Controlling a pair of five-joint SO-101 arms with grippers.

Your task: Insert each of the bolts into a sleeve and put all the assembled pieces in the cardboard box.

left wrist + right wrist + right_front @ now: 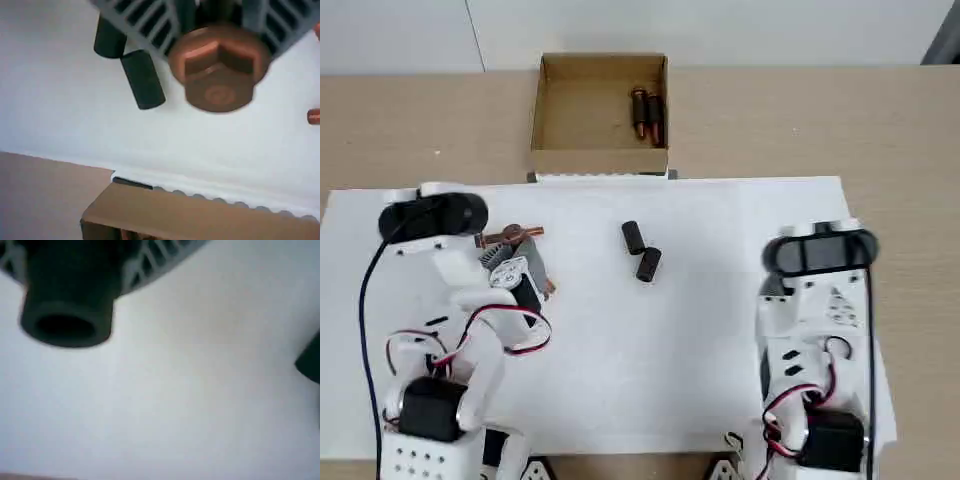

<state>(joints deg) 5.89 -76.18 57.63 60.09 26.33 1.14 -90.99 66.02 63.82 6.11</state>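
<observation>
**A:** Starting with the high view, how far along is it?

**B:** Two assembled pieces (pixel 645 115) already lie in the cardboard box (pixel 552 100). Two loose sleeves, one (pixel 633 237) and the other (pixel 648 264), lie touching on the white sheet (pixel 720 350). I'd judge it roughly half done.

**A:** And the arms there?

**B:** The left gripper (pixel 517 266) sits low over the sheet with a copper bolt (pixel 510 237) just beside it. Whether that is the gripped one, I cannot tell from here. The right arm (pixel 818 252) is folded back on its own side, well apart from the loose sleeves.

**A:** Left wrist view?

**B:** The claw is clamped on a held bolt (pixel 217 70), hex head facing the camera. The loose sleeves lie beyond it and the box farther off.

**A:** Right wrist view?

**B:** The right gripper (pixel 75 262) is closed around a held sleeve (pixel 67 300), its open bore toward the camera, above the sheet. Mating those two looks like the step in hand.
</observation>
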